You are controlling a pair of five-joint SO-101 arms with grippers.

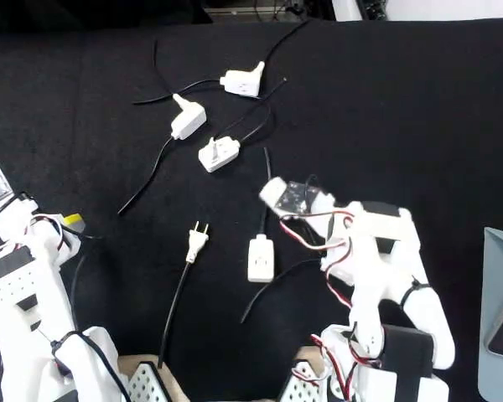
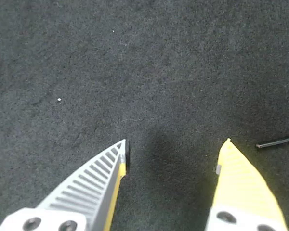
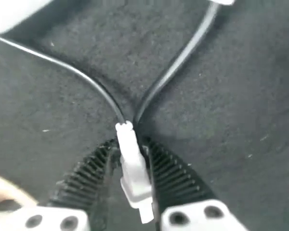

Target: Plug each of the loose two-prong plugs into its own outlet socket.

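Right wrist view: ribbed pincer [image 3: 130, 147] clamps white plug [image 3: 133, 174]

Bare cloth [image 1: 126, 268] opens at nine o'clock of the loose plug [image 1: 197, 243]; at three, the socket block [image 1: 261, 258] and its trailing cord [image 1: 265, 180] crowd in.

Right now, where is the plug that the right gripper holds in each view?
High view: hidden under the right arm's wrist.
Left wrist view: bare black cloth under the open left gripper.
Right wrist view: white plug clamped in the right gripper, two cords ahead.
Shared landmark: the black cloth.
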